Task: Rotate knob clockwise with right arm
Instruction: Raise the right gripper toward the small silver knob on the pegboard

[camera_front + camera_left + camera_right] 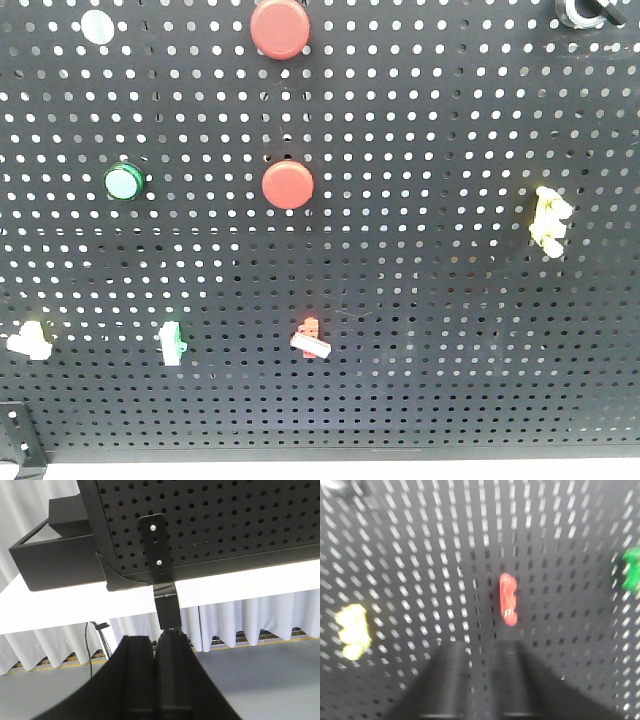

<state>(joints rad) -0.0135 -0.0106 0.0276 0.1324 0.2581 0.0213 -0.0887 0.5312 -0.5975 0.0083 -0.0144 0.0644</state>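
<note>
The knob (585,10) sits at the top right corner of the black pegboard (430,300). It is black with a silver collar and is cut off by the frame edge. Neither arm appears in the front view. In the blurred right wrist view my right gripper (482,649) faces the pegboard with a narrow gap between its dark fingers and nothing in it. A red toggle (508,600) is just beyond the tips, and the knob is at the top left of that view. My left gripper (154,639) is shut, empty, below the board's lower corner bracket (159,545).
Two red push buttons (279,27) (288,184), a green button (123,181) and a white cap (97,27) stand on the board. Toggles: yellow (550,220), red (311,340), green (172,342), white (30,340). Yellow (352,632) and green (632,570) toggles flank the right gripper.
</note>
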